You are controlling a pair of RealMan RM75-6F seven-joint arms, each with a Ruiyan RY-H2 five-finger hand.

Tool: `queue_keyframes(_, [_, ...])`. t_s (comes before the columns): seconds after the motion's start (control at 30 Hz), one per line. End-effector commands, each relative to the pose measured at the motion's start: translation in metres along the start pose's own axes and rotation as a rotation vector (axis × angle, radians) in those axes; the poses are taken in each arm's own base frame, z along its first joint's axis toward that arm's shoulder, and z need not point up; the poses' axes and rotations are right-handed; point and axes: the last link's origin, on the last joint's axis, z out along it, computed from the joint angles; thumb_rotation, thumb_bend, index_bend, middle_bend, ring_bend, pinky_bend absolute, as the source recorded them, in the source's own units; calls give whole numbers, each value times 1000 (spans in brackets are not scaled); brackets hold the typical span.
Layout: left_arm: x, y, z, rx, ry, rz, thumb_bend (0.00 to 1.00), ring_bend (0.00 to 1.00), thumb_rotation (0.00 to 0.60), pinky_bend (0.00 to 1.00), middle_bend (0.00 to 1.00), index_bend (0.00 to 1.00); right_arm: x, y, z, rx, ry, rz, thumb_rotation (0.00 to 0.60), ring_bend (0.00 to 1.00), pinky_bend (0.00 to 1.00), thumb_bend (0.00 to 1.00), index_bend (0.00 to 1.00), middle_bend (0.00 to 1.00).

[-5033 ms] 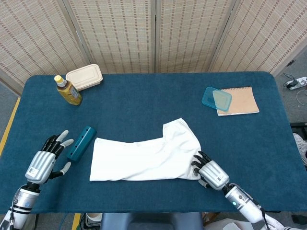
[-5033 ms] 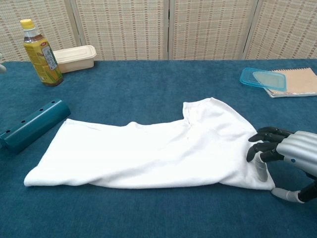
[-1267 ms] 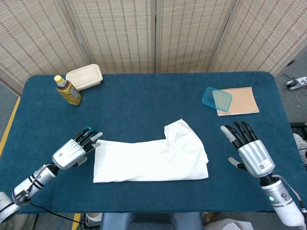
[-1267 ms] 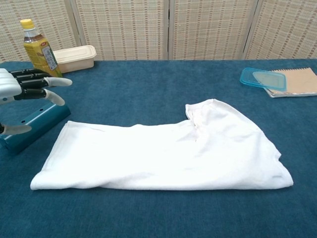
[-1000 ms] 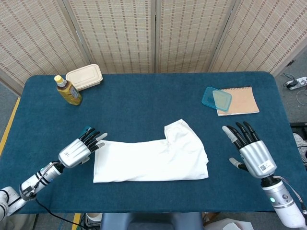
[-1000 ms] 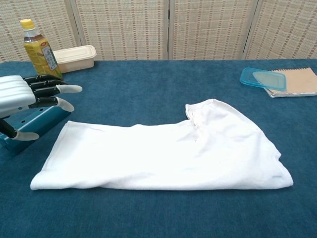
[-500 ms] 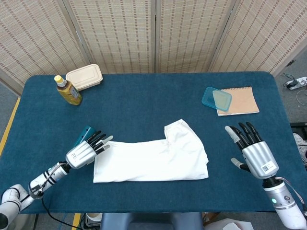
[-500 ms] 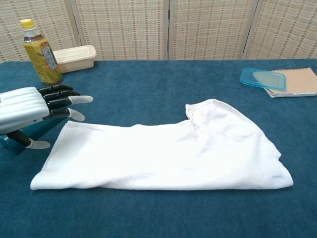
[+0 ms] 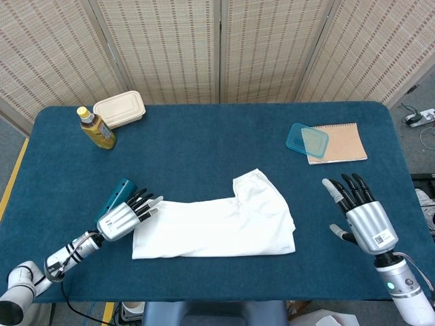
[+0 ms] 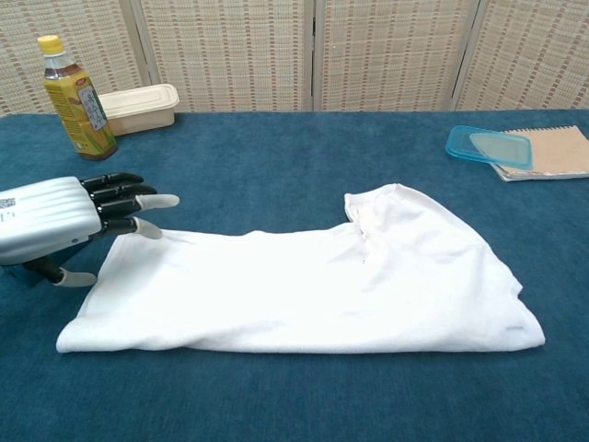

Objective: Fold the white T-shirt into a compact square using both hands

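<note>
The white T-shirt (image 9: 216, 225) (image 10: 304, 285) lies flat on the blue table as a long folded band, with a sleeve part sticking up at its right half. My left hand (image 9: 125, 215) (image 10: 64, 224) hovers open just at the shirt's left edge, fingers stretched out toward the cloth, holding nothing. My right hand (image 9: 360, 216) is open, fingers spread and pointing up, well to the right of the shirt and apart from it. The chest view does not show the right hand.
A teal tube (image 9: 117, 193) lies just behind my left hand. A tea bottle (image 9: 96, 128) (image 10: 77, 97) and a beige lunch box (image 9: 119, 109) (image 10: 136, 106) stand at the back left. A blue lid (image 9: 306, 140) (image 10: 488, 145) rests on a notebook (image 9: 340, 142) at the right.
My left hand has moved right and down from beside the teal tube to the shirt's left edge. My right hand let go of the shirt's right corner and drew off to the right.
</note>
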Motion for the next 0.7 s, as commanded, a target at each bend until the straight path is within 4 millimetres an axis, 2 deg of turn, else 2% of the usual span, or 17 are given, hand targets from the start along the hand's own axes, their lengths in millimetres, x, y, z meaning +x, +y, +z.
queue_keyframes(0.03, [0,2,3,-2,4,-9,193,0,600,0,5,259,1,1,-1,-4,3,0,600,16,0,68,0,146])
queue_keyframes(0.4, [1,10,16,-6,21,-44,191,0,600,0,6,285,3,5,-5,-20,23,10,600,19,0,67,0,147])
queue_keyframes(0.57, [3,12,17,-14,22,-84,192,0,600,0,22,431,2,7,-6,-30,26,14,600,23,0,68,0,150])
queue_keyframes(0.6, [2,13,17,-15,20,-90,202,0,600,0,28,475,2,7,-6,-30,29,16,600,23,0,68,0,150])
queue_keyframes(0.7, [2,14,18,-14,18,-105,249,0,600,0,35,523,1,8,-6,-31,29,17,600,24,0,68,0,151])
